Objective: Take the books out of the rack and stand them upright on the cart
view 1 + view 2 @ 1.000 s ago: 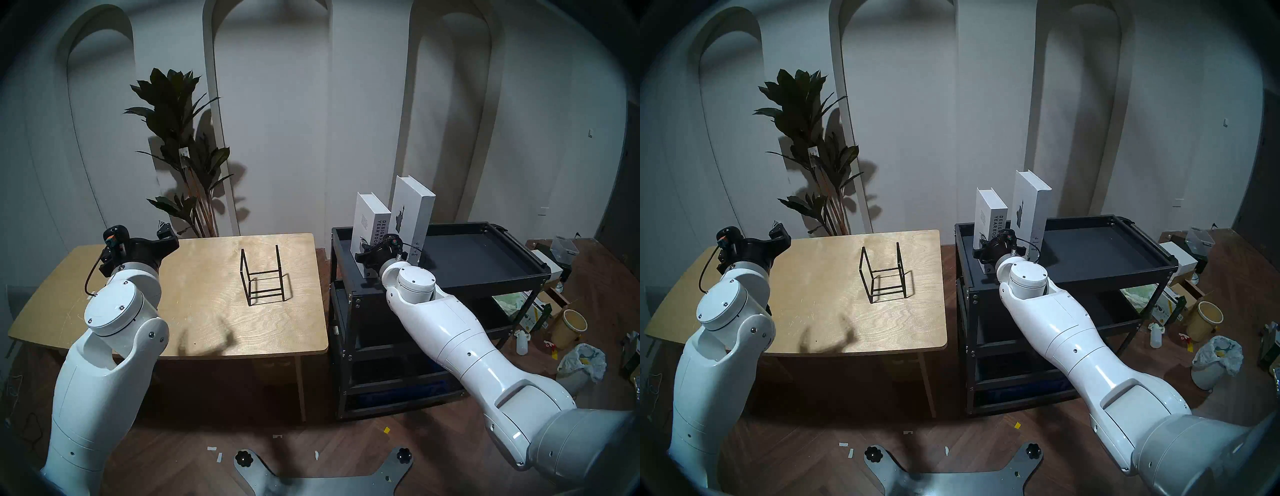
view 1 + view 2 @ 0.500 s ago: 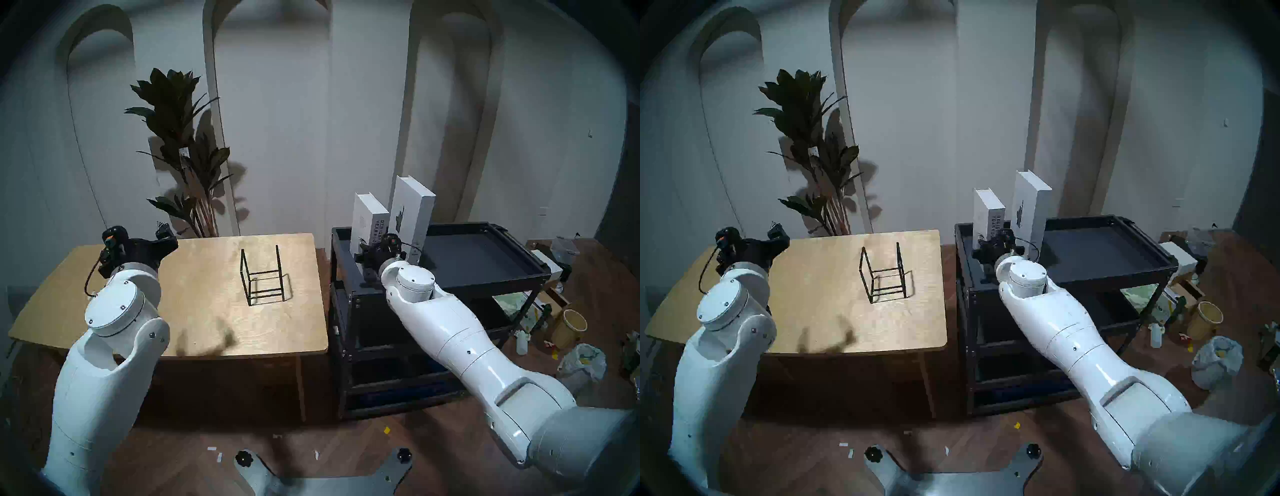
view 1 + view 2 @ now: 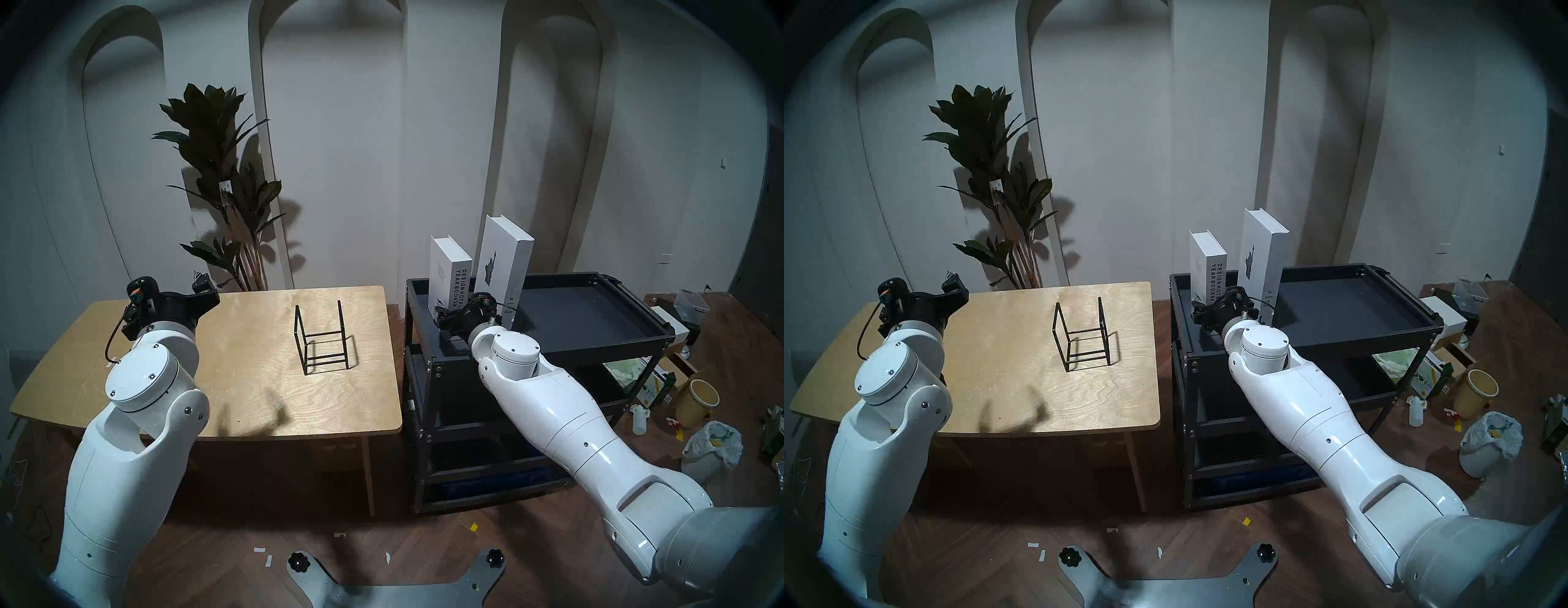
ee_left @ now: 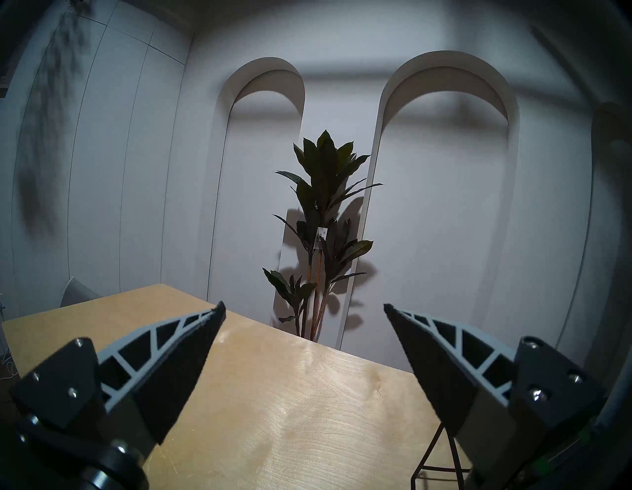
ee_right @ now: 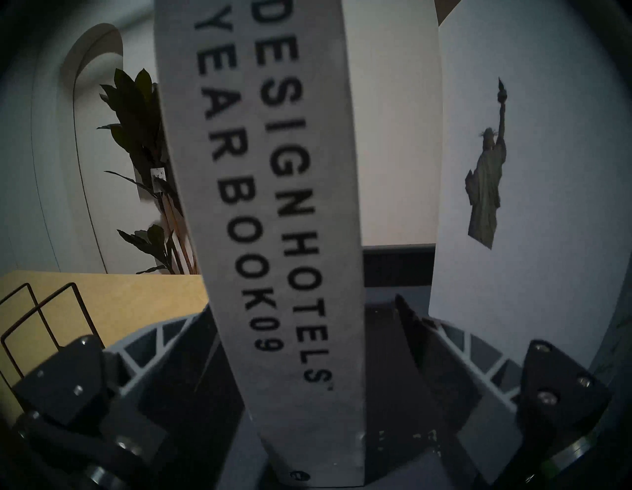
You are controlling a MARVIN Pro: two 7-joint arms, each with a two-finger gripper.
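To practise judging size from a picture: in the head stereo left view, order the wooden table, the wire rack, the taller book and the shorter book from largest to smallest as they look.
1. wooden table
2. taller book
3. shorter book and wire rack: they look about alike, so I leave them unranked.

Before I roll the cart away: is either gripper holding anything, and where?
Nothing. The right gripper stands open astride the shorter white hardcover book; the left gripper is open, empty.
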